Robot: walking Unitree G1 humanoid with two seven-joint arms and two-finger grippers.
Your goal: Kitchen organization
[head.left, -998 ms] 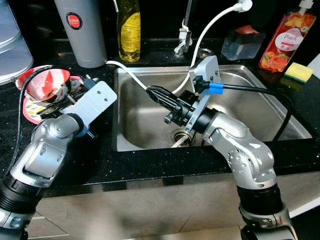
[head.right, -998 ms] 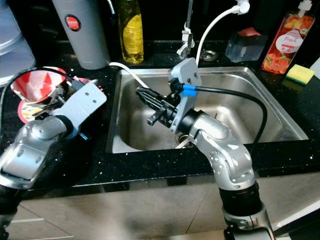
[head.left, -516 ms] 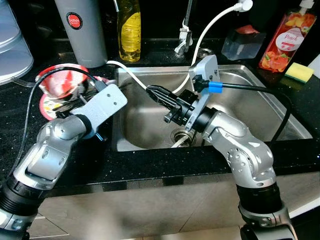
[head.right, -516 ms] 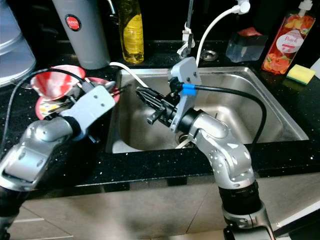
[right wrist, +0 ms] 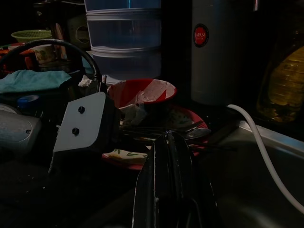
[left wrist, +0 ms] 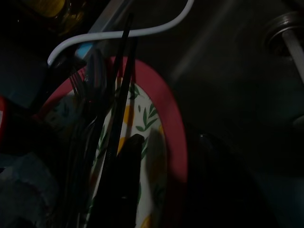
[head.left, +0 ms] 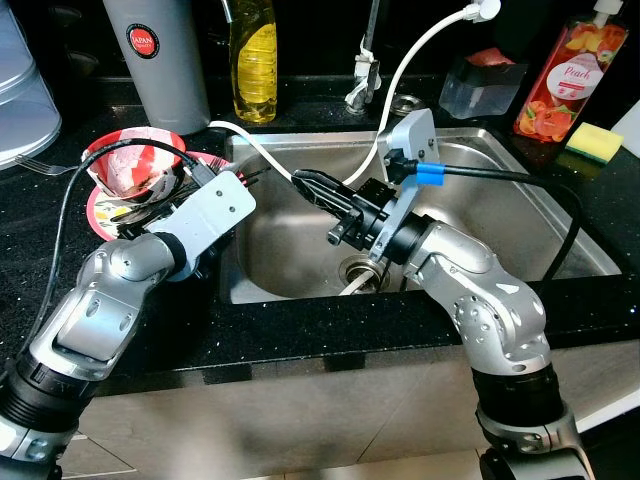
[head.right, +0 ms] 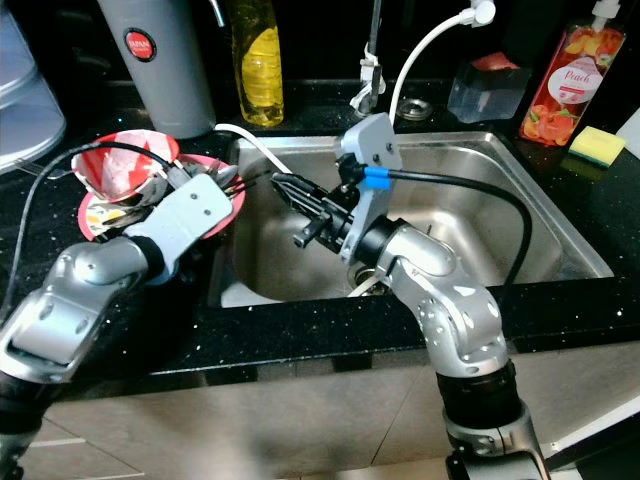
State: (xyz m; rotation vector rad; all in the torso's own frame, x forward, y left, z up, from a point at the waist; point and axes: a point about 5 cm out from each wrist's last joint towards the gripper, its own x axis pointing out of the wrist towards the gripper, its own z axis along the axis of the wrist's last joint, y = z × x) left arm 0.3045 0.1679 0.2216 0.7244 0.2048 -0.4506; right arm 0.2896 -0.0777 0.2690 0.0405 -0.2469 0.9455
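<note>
Early stage: left gripper [head.right: 228, 186], closure not discernible, at plate [head.right: 95, 215] centre-left; right gripper [head.left: 312, 185] fingers pressed together, empty, over sink [head.left: 500, 210].

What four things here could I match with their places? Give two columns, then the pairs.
1. sponge
2. plate
3. right gripper
4. yellow bottle

A. behind the sink's left back corner
B. counter at far right
C. over the sink
D. counter left of the sink

Pairs: 1-B, 2-D, 3-C, 4-A
</note>
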